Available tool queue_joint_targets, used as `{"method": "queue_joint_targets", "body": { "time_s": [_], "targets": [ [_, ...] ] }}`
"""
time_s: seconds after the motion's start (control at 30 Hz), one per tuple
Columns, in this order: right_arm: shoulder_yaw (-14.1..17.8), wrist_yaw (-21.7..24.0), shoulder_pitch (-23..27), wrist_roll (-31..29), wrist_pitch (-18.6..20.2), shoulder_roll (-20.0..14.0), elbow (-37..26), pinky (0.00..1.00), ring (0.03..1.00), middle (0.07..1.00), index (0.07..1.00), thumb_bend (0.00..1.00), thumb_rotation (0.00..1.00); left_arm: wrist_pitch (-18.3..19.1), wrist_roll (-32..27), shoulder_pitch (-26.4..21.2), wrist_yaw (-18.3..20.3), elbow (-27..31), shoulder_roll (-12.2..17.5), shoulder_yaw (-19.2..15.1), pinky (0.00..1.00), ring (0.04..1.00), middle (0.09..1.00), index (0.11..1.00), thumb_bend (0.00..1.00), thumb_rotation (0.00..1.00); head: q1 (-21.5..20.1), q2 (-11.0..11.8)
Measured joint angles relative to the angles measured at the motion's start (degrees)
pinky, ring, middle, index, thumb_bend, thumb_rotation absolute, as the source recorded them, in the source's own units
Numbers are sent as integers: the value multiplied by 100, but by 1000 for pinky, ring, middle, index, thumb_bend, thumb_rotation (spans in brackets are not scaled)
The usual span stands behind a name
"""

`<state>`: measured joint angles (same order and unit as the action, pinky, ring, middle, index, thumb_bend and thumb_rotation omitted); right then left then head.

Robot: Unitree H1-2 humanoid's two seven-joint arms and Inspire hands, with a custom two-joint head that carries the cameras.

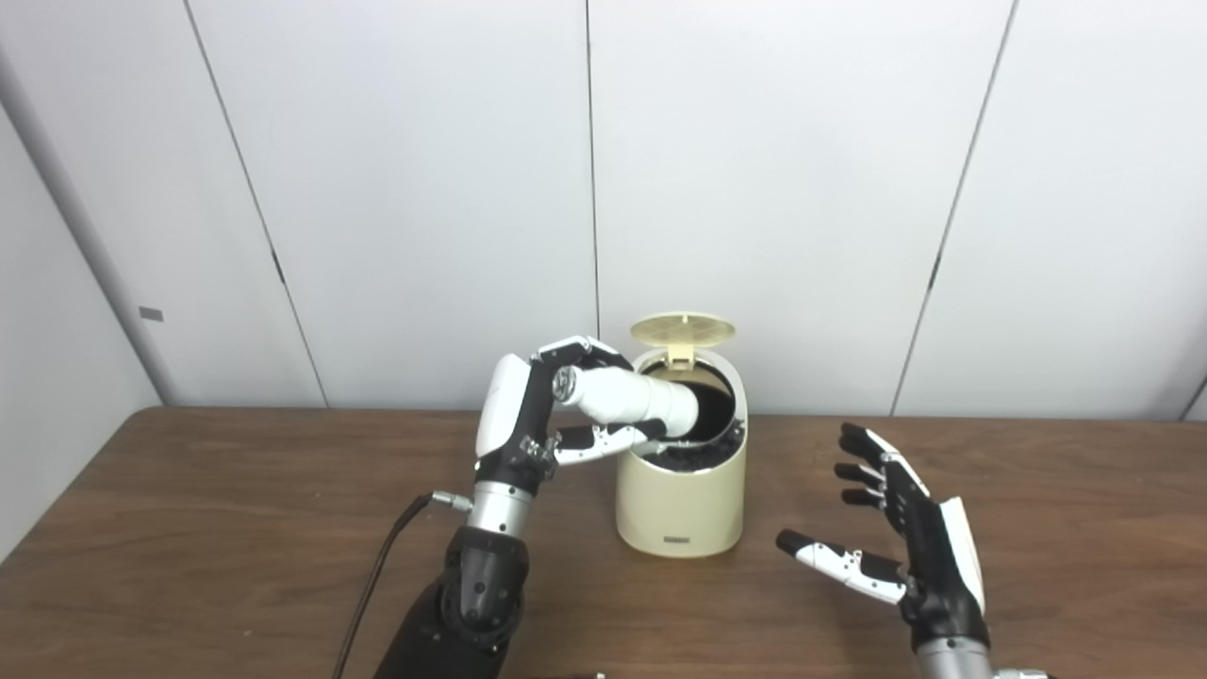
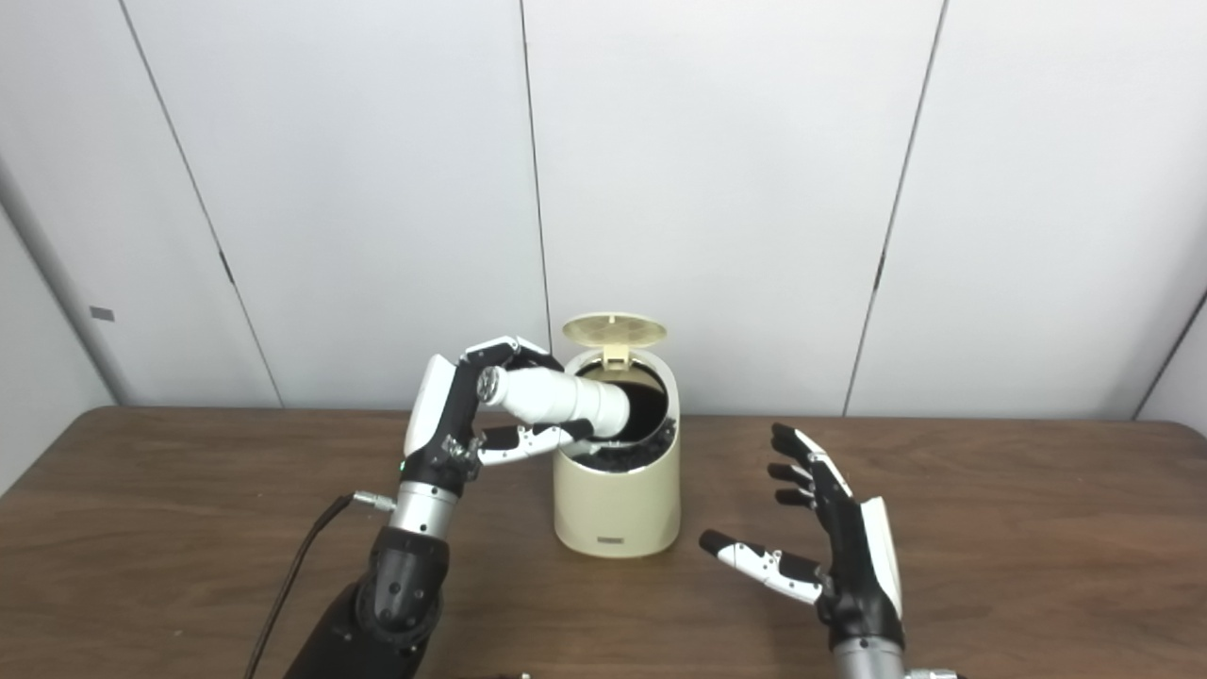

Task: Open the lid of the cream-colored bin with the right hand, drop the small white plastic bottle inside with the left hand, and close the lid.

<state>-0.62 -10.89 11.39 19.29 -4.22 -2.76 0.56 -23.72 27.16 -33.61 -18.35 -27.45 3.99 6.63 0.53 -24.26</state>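
A cream-colored bin (image 1: 681, 505) stands at the middle of the brown table, its round lid (image 1: 683, 330) flipped up at the back and its dark inside showing. My left hand (image 1: 537, 415) is shut on the small white plastic bottle (image 1: 630, 396), which lies almost flat, cap toward the hand and base over the bin's left rim. My right hand (image 1: 896, 528) hovers open to the right of the bin, fingers spread, apart from it and holding nothing.
The wooden table (image 1: 189, 528) runs up to a white panelled wall (image 1: 801, 189). A black cable (image 1: 377, 575) trails from the left wrist down toward the table's front edge.
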Motion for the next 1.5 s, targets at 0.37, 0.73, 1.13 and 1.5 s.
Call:
{"method": "queue_joint_targets", "body": {
  "time_s": [0.37,0.73,1.13,1.5],
  "targets": [
    [-24,7,-4,5,80,14,-14,661,754,834,827,781,253,377,177,-43,68,134,4,56,360,439,491,480,505,0,44,-9],
    [-79,6,-4,20,181,56,-14,651,744,840,827,757,229,1145,305,-251,319,444,90,94,345,431,493,489,504,0,70,9],
    [-123,5,-3,22,184,93,-14,639,736,834,815,760,212,1626,370,-433,762,789,252,190,362,425,499,515,503,0,53,9],
    [-129,-1,-2,33,182,104,-18,641,738,832,819,758,207,1841,477,-440,937,823,373,387,419,489,502,501,514,0,18,-26]
  ]
}}
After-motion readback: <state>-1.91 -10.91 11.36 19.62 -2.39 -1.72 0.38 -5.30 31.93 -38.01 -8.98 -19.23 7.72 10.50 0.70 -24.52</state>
